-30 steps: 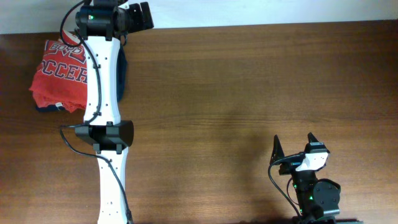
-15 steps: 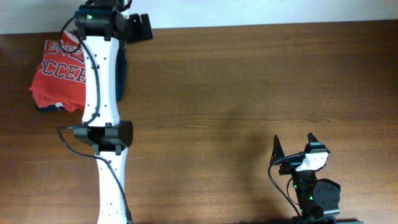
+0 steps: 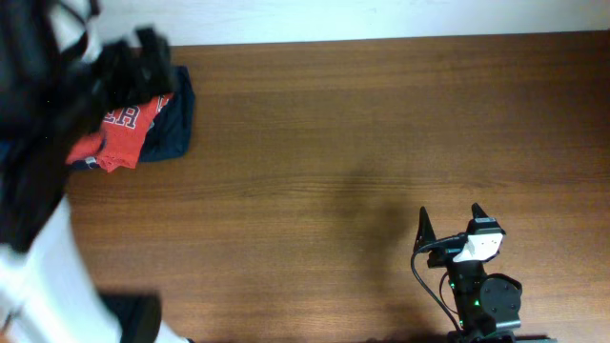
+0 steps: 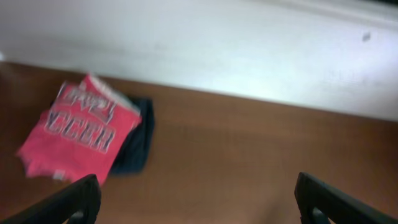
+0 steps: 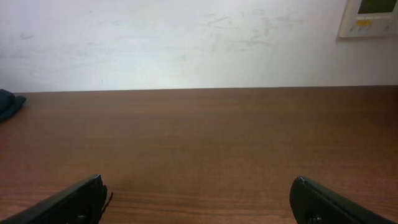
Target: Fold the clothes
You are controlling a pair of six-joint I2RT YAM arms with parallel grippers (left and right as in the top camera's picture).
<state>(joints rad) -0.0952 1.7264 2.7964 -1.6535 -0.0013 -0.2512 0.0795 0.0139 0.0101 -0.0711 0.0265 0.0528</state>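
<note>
The clothes, a coral-red T-shirt (image 4: 74, 130) with white lettering, lie crumpled near the table's far left corner, on top of a dark navy garment (image 4: 134, 142). In the overhead view only part of the T-shirt (image 3: 122, 133) shows beside my blurred left arm (image 3: 48, 143), which covers the rest. My left gripper (image 4: 202, 205) is open and empty, held above the table and away from the shirt. At the near right edge, far from the clothes, my right gripper (image 3: 450, 217) also stands open and empty, seen too in the right wrist view (image 5: 199, 202).
The navy garment (image 3: 173, 122) sticks out to the right of the shirt. A white wall (image 5: 186, 43) runs along the table's far edge, with a wall panel (image 5: 370, 15) at the upper right. The wooden tabletop (image 3: 381, 124) is brown.
My left arm has lifted higher and now fills the overhead view's left side as a blur, hiding part of the shirt. The right arm has not moved.
</note>
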